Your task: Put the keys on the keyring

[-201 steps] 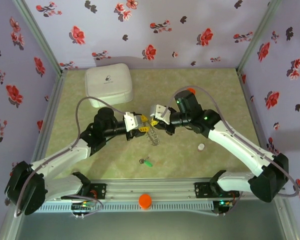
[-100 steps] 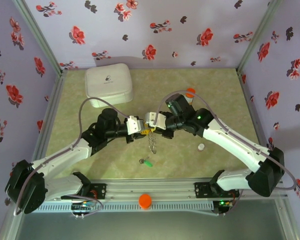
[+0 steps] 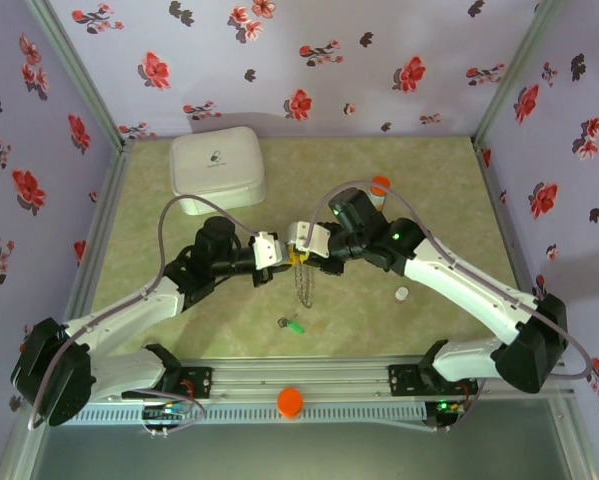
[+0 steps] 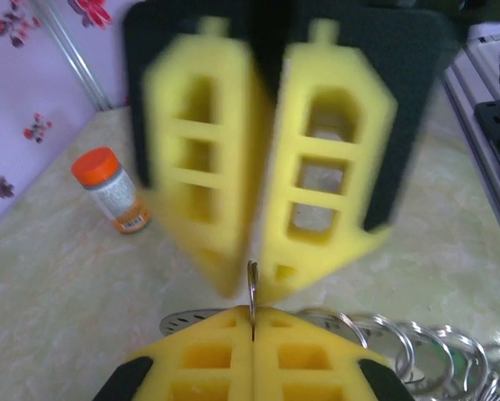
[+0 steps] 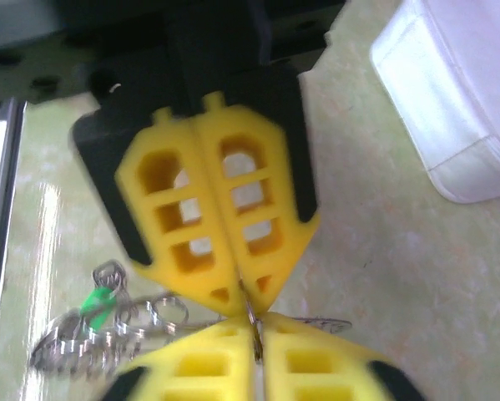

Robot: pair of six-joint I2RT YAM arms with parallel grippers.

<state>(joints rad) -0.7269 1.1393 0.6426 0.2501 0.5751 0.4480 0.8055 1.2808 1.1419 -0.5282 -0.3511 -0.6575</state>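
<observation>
Both grippers meet tip to tip above the table's middle. My left gripper is shut on the thin metal edge of the keyring, seen edge-on; its dark beaded rim pokes out sideways. My right gripper faces it, jaws a narrow gap apart around the same edge. A chain of silver rings hangs below. A green key lies on the table nearer the arms.
A white box stands at the back left. An orange-capped bottle stands behind the right arm. A small white cap lies right of centre. An orange knob sits on the front rail.
The left jaws have closed onto the ring's edge. The right jaws, shut before, have parted slightly. The right gripper turned a little, and the chain hangs straighter.
</observation>
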